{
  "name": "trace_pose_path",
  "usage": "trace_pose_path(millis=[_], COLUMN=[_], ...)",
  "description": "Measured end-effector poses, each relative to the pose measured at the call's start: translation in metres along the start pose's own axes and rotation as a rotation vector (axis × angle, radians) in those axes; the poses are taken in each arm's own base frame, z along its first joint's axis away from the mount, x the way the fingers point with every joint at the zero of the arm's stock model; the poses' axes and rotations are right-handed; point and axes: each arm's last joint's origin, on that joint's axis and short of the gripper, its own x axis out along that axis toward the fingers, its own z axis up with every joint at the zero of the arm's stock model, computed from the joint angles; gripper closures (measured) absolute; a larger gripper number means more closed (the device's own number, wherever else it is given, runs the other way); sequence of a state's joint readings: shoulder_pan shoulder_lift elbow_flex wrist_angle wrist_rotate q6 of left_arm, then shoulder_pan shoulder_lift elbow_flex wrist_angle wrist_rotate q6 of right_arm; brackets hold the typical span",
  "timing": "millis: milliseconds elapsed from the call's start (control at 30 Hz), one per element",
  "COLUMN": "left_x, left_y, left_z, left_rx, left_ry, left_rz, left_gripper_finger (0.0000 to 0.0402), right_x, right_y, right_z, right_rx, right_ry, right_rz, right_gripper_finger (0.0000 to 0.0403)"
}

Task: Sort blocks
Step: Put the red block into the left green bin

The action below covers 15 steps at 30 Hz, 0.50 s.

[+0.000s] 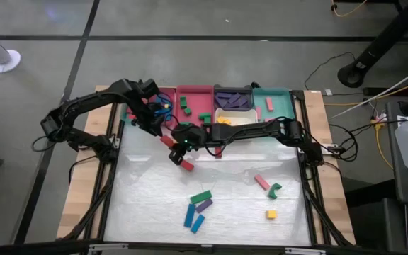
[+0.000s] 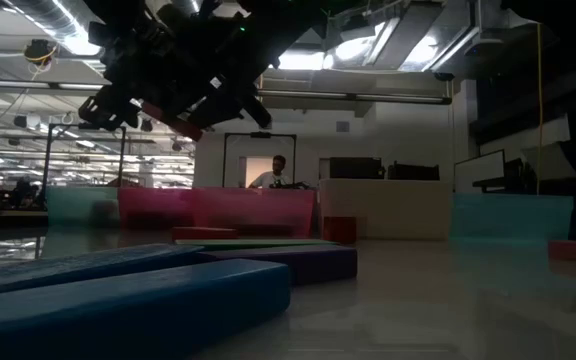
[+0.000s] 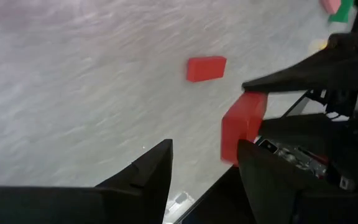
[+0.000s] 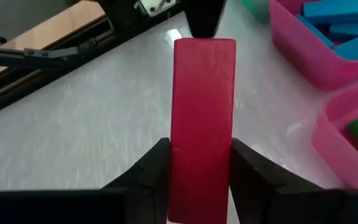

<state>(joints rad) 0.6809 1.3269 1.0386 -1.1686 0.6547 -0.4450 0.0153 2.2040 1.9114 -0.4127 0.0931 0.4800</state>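
The right gripper [image 4: 199, 163] is clamped on a red block [image 4: 202, 124], fingers pressed to both of its long sides, and it hangs above the white mat [image 1: 211, 191] just in front of the pink tray [image 1: 195, 106]. From the high view that red block [image 1: 167, 141] sits at the tip of the right arm, right by the pink tray's front edge. The left gripper [image 3: 204, 163] is close in beside it, fingers spread apart with nothing between them, hovering next to the held block [image 3: 242, 124]. A second red block [image 1: 186, 166] lies flat on the mat a little farther out from the pink tray. Well away from that tray, on the mat's near half, there is a cluster of a green block [image 1: 201, 197], a purple block [image 1: 203, 206] and two blue blocks [image 1: 194, 218], with a pink block [image 1: 261, 182], a green piece [image 1: 274, 190] and a yellow block [image 1: 270, 214] off to the side. More blocks already rest inside the pink tray and the trays lined up next to it.
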Motion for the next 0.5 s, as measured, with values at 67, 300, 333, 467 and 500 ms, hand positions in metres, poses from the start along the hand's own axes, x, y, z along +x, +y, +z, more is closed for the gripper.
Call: trace_pose_path(millis=[67,300,333,467,500], left_x=[0.002,0.007,0.008,0.008,0.008], left_y=[-0.003,-0.010,-0.011,-0.012,-0.012], left_z=[0.000,-0.001,-0.002,-0.002,-0.002], left_rx=[-0.007,-0.017,-0.019,-0.023,-0.022], left_ry=[-0.003,-0.004,-0.002,0.000,-0.002], left_rz=[-0.002,-0.006,-0.006,-0.006,-0.007], left_gripper_finger=[0.0233,0.0233,0.0233,0.0233,0.0233], right_x=[0.000,0.000,0.000,0.000,0.000], right_y=[0.000,-0.001,-0.001,-0.001,-0.001], right_z=[0.000,0.000,0.000,-0.001,-0.001], right_rx=[-0.013,-0.014,-0.014,-0.016,-0.017], right_ry=[-0.003,0.002,0.003,0.006,0.011], right_rz=[0.002,-0.003,-0.002,-0.004,-0.007], right_gripper_finger=[0.0278,0.0277,0.0277,0.0277,0.0277])
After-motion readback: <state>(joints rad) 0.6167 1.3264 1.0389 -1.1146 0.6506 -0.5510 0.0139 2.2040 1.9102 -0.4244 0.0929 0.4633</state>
